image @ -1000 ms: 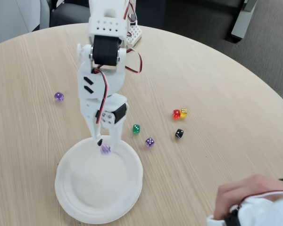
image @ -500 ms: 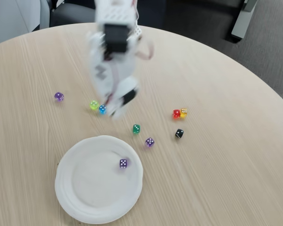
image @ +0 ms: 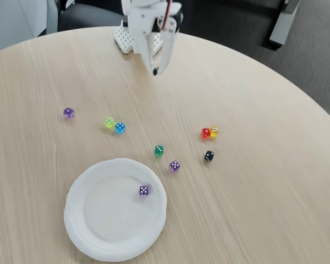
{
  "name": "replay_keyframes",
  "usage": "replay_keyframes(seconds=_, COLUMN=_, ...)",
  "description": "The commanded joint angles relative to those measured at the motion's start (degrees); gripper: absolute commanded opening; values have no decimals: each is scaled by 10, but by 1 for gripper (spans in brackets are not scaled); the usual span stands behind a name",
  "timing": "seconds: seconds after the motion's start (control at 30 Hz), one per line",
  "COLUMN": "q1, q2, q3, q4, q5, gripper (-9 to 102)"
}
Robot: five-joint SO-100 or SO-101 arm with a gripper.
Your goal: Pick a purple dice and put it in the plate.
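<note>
- One purple dice [image: 144,191] lies inside the plate [image: 93,242], toward its right side, white pips facing up; nothing touches it
- The white paper plate sits near the lower left of the round, pale wooden desk [image: 253,209]
- A matching light-purple die [image: 175,166] rests on the desk just right of the plate; a green die [image: 159,150] is just above it
- A black die [image: 209,156] lies further right; a red die [image: 205,133] and a yellow die [image: 214,131] touch each other above it
- A lime die [image: 109,122] and a blue die [image: 120,127] sit side by side above the plate; a darker, rounder purple die [image: 69,113] lies well to their left
- The white end effector [image: 155,71] hangs at the far edge of the desk, well apart from every die, tips pointing down; it holds nothing; the fingers are shut together
</note>
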Motion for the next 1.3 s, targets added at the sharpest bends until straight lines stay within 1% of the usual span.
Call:
replay_keyframes(seconds=0.0, q1=3, q2=50, q3=63, q4=-40, q5=-76, gripper=0)
replay_keyframes(seconds=0.2, q1=4, q2=106, q3=185, q4=-129, q5=-164, gripper=0)
replay_keyframes(seconds=0.37, q1=4, q2=108, q3=269, q4=-163, q5=-221, gripper=0)
replay_keyframes(seconds=0.67, q1=4, q2=113, q3=352, q4=-161, q5=-272, gripper=0)
replay_keyframes(seconds=0.77, q1=4, q2=162, q3=378, q4=-159, q5=-301, gripper=0)
replay_keyframes(seconds=0.93, q1=4, q2=291, q3=408, q4=-154, q5=-307, gripper=0)
replay_keyframes(seconds=1.1, q1=4, q2=320, q3=410, q4=-152, q5=-310, gripper=0)
replay_keyframes(seconds=1.27, q1=4, q2=327, q3=410, q4=-114, q5=-306, gripper=0)
